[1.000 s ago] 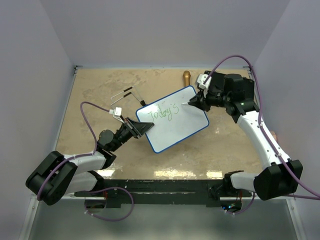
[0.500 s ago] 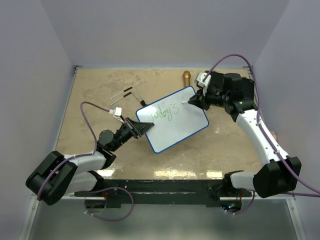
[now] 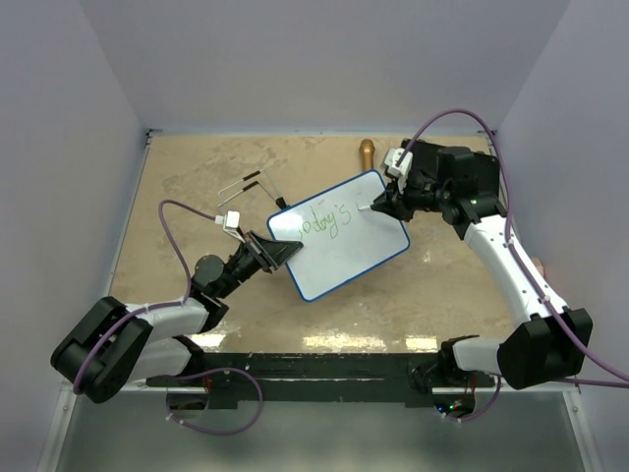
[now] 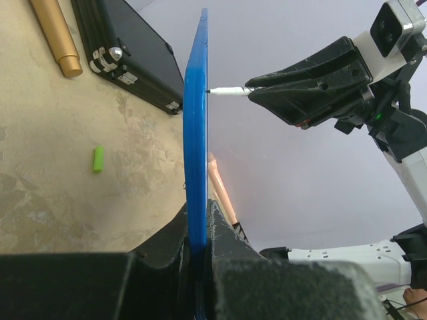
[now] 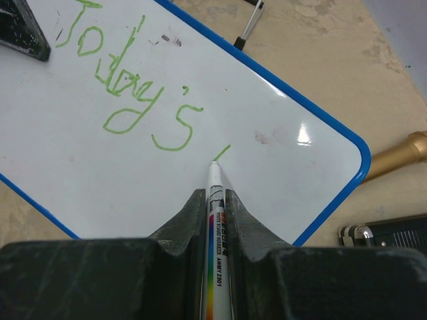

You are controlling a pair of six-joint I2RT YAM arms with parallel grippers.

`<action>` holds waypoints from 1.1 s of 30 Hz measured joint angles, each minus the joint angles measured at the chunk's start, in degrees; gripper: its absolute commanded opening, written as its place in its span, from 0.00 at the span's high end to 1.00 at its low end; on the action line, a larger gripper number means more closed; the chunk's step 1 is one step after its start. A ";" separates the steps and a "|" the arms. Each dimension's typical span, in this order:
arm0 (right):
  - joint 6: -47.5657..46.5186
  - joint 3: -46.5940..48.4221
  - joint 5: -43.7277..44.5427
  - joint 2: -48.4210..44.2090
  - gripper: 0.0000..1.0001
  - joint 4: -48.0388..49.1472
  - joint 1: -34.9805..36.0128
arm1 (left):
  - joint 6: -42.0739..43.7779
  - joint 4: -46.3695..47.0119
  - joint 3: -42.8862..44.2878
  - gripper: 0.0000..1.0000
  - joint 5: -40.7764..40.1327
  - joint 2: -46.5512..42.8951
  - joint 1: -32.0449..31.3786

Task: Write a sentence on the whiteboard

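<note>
Firmly, right gripper [image 5: 213, 195] clamping marker [image 5: 216, 230], tip on whiteboard [image 5: 267, 157], left gripper [image 4: 198, 215] pinching whiteboard edge.

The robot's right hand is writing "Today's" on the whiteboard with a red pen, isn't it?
Almost. The ink is green, not red. The right wrist view shows the green letters and a short green stroke at the tip of the marker. The rest is right: the right gripper holds the marker against the whiteboard, where "Today's" is written.
</note>
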 measured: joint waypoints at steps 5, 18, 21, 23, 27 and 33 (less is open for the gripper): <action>-1.33 0.02 0.31 0.00 1.00 -1.86 0.00 | 0.02 -0.20 0.00 1.00 -0.02 0.04 0.00; 1.84 0.72 3.19 0.00 1.00 1.57 0.00 | -0.02 -0.37 0.02 1.00 0.13 0.07 0.00; 2.80 0.85 3.45 0.00 1.00 3.37 0.00 | -0.02 -0.35 0.02 1.00 0.39 0.07 0.00; 3.28 0.87 3.54 0.02 1.00 3.89 0.00 | -0.02 -0.35 0.02 1.00 0.44 0.07 0.00; 3.28 1.42 3.54 0.74 1.00 4.00 0.00 | -0.02 -0.35 0.02 1.00 0.46 0.07 0.00; 2.01 1.42 3.52 0.87 1.00 2.34 0.00 | -0.02 -0.39 0.02 1.00 0.44 0.13 0.00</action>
